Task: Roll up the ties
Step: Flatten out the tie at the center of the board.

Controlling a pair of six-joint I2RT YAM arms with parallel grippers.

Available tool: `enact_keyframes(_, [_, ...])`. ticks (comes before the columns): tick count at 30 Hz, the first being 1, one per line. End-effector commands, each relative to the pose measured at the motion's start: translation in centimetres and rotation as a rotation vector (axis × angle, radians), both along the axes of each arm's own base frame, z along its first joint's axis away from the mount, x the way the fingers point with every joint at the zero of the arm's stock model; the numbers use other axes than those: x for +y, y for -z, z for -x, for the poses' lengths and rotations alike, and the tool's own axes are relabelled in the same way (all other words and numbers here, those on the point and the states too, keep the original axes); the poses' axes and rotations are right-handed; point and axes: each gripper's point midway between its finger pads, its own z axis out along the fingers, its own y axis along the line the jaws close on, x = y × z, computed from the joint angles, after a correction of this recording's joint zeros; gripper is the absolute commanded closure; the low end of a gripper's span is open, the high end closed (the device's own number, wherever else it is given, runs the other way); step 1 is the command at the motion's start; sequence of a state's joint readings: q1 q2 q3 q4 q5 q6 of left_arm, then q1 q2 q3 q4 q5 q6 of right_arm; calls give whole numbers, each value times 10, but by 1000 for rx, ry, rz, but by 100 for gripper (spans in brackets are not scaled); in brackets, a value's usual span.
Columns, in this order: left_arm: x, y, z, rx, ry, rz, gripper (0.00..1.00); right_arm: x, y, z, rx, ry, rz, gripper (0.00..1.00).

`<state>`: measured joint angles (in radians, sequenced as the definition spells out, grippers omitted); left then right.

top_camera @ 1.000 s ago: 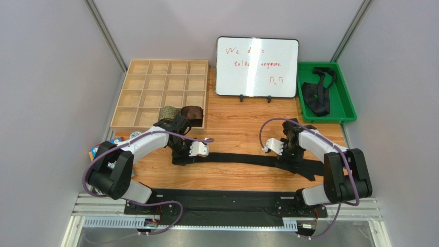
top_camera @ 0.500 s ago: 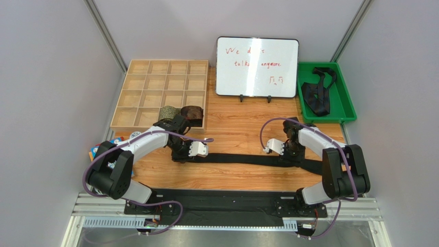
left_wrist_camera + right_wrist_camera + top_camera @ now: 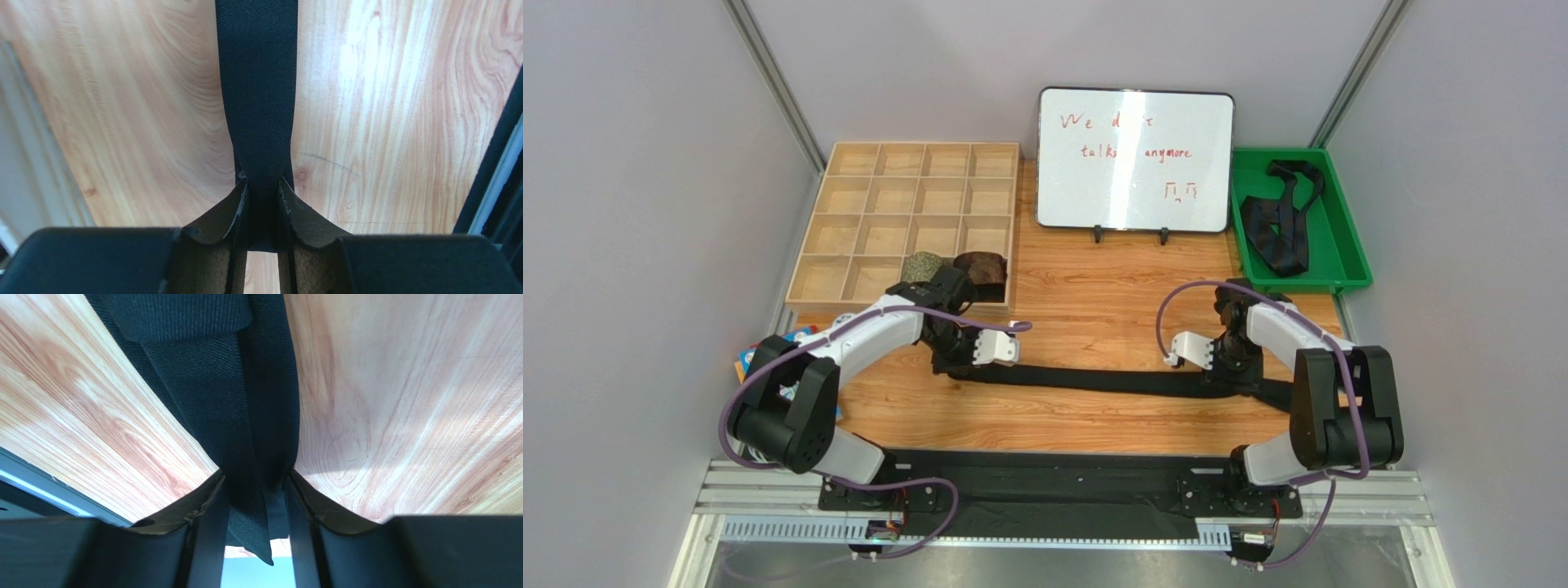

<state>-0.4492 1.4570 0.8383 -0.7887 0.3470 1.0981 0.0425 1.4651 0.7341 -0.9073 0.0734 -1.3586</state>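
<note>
Left end effector [image 3: 263, 205] is clamped on the narrow end of a black tie [image 3: 1100, 379], its black pads [image 3: 236, 208] pinching the strip between them. Right end effector [image 3: 258, 505] is likewise closed on the other, wider end, where the cloth looks doubled over and a pointed tip hangs below the pads. Between them the tie lies on the counter [image 3: 1075, 306], its long axis roughly parallel to the near edge, with the left grip toward the left edge and the right grip toward the right edge.

The fabric is a fine diagonal twill, matte and limp; the counter is pale varnished wood grain.

Any roll has to travel along that axis, so I judge it would start at one held end and wind toward the other. The left arm is nearer the wooden tray [image 3: 891, 196] at the far left corner, where an olive coil [image 3: 922, 265] and a reddish-brown coil [image 3: 983, 262] sit in adjacent compartments of its near row. More black ties [image 3: 1274, 227] lie loose in a green bin [image 3: 1360, 263] at the far right corner.
</note>
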Motion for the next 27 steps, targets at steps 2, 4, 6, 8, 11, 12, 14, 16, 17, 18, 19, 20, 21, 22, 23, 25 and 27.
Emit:
enact_keyframes(2, [-6, -4, -7, 21, -30, 10, 72, 0, 7, 9, 43, -52, -24, 60])
enact_keyframes(4, [-2, -2, -11, 15, -43, -11, 68, 0, 6, 9, 45, -52, -27, 60])
enact_keyframes(6, [1, 1, -11, 13, -40, -29, 64, 0, 6, 8, 50, -50, -31, 60])
enact_keyframes(8, [2, 0, -11, 4, -33, -37, 55, -1, 5, 8, 56, -50, -33, 58])
enact_keyframes(11, [6, -5, -14, -20, -45, -46, 38, -4, 1, 4, 44, -40, -22, 42])
enact_keyframes(12, [5, -9, -14, -20, -47, -29, 36, -4, -4, -1, 30, -40, -22, 33])
enact_keyframes(14, [1, -24, -11, -35, -57, 36, 28, -8, -13, -4, 10, 11, -44, 27])
enact_keyframes(16, [4, -36, -11, -56, -87, 81, 20, 6, -33, -12, -9, 64, -121, 19])
enact_keyframes(17, [5, -48, -10, -84, -99, 108, 17, 13, -44, -14, -23, 92, -159, 15])
enact_keyframes(18, [4, -57, -10, -87, -121, 152, 1, 21, -54, -16, -30, 118, -202, 9])
enact_keyframes(19, [4, -71, -9, -119, -130, 194, 0, 37, -75, -24, -54, 179, -289, 6])
enact_keyframes(20, [4, -78, -5, -117, -140, 220, 1, 46, -85, -29, -69, 212, -332, 4])
enact_keyframes(21, [2, -87, -5, -116, -175, 260, 1, 55, -96, -35, -91, 235, -376, 0])
enact_keyframes(22, [0, -102, -4, -154, -197, 297, 0, 70, -115, -47, -125, 262, -457, 0])
enact_keyframes(23, [-4, -113, -6, -179, -218, 336, 0, 80, -126, -52, -137, 334, -505, 0])
enact_keyframes(25, [-14, -142, -2, -227, -247, 451, 1, 109, -151, -70, -172, 373, -630, 0])
enact_keyframes(27, [-28, -158, 2, -257, -223, 565, 0, 135, -166, -77, -156, 490, -730, 0])
